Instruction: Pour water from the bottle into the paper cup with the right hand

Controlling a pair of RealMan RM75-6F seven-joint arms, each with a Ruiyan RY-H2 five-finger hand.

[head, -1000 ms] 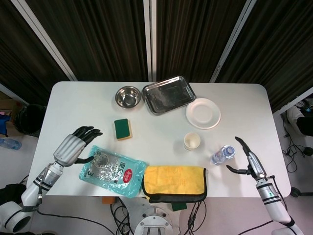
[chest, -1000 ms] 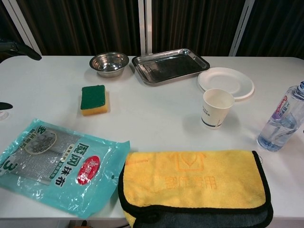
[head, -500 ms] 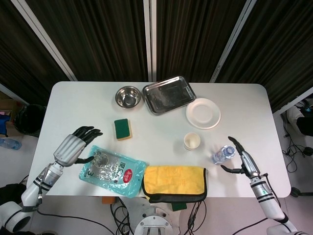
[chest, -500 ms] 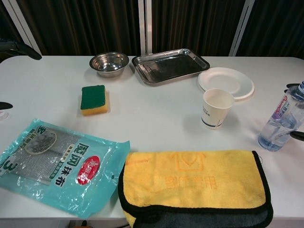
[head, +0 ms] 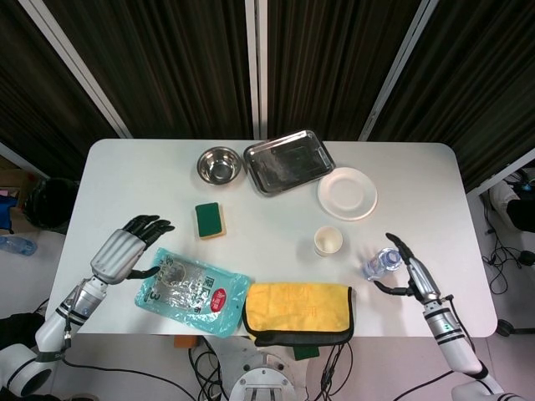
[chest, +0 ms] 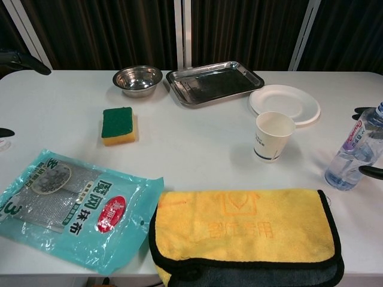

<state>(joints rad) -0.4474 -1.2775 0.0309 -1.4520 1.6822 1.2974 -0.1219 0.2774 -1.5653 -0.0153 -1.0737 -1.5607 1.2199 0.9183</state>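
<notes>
- right hand at the near right part of the white surface, just beside the bottle; fingers spread apart, one above and one below the bottle's right side, nothing gripped; whether they touch it, cannot tell
- chest view shows only two dark fingertips at the right edge, either side of the bottle
- bottle upright, clear plastic, partly filled with water, red-lettered label, cap on; near right of the surface
- paper cup upright, mouth open, left of the bottle and apart from it, just in front of the white plate
- left hand at the near left edge, fingers apart and holding nothing, thumb tip at the edge of the teal packet; contact unclear
- teal packet flat on the near left of the surface, red oval label on it
- yellow cloth with dark trim folded at the near edge, between packet and bottle, its left end touching the packet
- sponge, green top and yellow base, mid-left of the surface
- steel bowl at the far side, steel tray just to its right, tilted at an angle
- plate right of the tray, close to it
</notes>
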